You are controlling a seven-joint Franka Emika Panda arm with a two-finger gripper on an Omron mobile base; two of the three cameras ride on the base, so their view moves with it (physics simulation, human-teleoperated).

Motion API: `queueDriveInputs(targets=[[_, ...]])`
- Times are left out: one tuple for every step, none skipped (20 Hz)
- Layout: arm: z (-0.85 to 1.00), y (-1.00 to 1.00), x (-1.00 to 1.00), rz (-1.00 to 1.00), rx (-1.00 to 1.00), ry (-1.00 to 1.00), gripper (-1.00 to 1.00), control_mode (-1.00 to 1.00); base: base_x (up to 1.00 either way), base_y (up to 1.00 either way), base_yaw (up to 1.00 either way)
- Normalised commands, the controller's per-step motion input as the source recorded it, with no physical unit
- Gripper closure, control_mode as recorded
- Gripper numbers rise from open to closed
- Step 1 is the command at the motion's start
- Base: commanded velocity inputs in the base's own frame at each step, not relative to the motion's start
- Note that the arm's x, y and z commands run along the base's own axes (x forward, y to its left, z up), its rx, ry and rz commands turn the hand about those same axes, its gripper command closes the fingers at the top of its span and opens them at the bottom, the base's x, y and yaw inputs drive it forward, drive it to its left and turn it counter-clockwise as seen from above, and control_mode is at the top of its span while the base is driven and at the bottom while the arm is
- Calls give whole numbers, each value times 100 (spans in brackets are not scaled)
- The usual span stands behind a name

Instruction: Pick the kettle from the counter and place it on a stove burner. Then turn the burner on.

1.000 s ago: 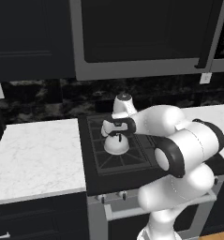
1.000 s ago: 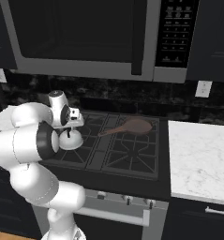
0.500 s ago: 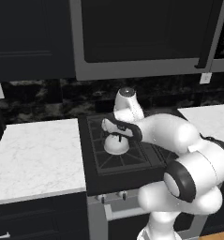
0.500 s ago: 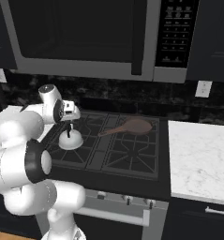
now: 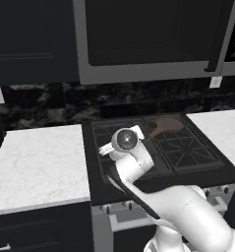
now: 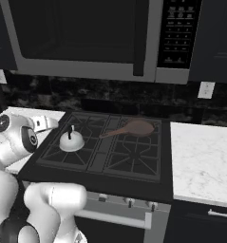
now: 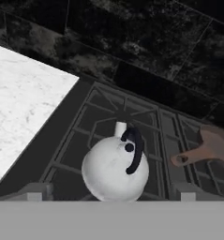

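Kettle (image 6: pixel 71 141) upright on front-left stove burner (image 6: pixel 72 147), released, gripper (image 7: pixel 111 191) spread wide above it, frying pan (image 6: pixel 132 128) well apart on rear grate, counter (image 7: pixel 19 108) edge beside stove.

Place: you are looking at a home kitchen, rendered rather than filmed.
Cooker: a black gas stove (image 6: pixel 105 152) with cast-iron grates, and a row of knobs (image 6: pixel 129 202) along its near front.
Above it: a built-in microwave (image 6: pixel 86 38) with a keypad on its right side, set among dark upper cabinets (image 5: pixel 30 39).
Surface: you see white grey-veined marble slabs left (image 5: pixel 35 162) and right (image 6: pixel 200 161) of the stove, over dark cabinet fronts.
Far wall: black marbled backsplash (image 7: pixel 146 56) with a white outlet (image 6: pixel 205 89).
Cookware: a kettle (image 6: pixel 71 140) and a brown frying pan (image 6: pixel 131 128) sit on the grates.
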Motion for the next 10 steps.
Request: queueDriveInputs(targets=[[-6, 100, -100, 0, -16, -49, -100, -100, 0, 0, 0], [-21, 100, -100, 0, -15, -48, -100, -100, 0, 0, 0], [-34, 100, -100, 0, -14, -47, -100, -100, 0, 0, 0], [-61, 100, -100, 0, -15, -44, -100, -100, 0, 0, 0], [-84, 100, -100, 0, -11, -42, -100, -100, 0, 0, 0], [-98, 100, -100, 0, -7, -48, -100, -100, 0, 0, 0], [-100, 100, -100, 0, -2, -53, -100, -100, 0, 0, 0], [-100, 88, -100, -1, 0, -55, -100, -100, 0, 0, 0], [-100, 75, -100, -3, 0, -58, -100, -100, 0, 0, 0], [-100, 56, -100, -3, 0, -59, -100, -100, 0, 0, 0]])
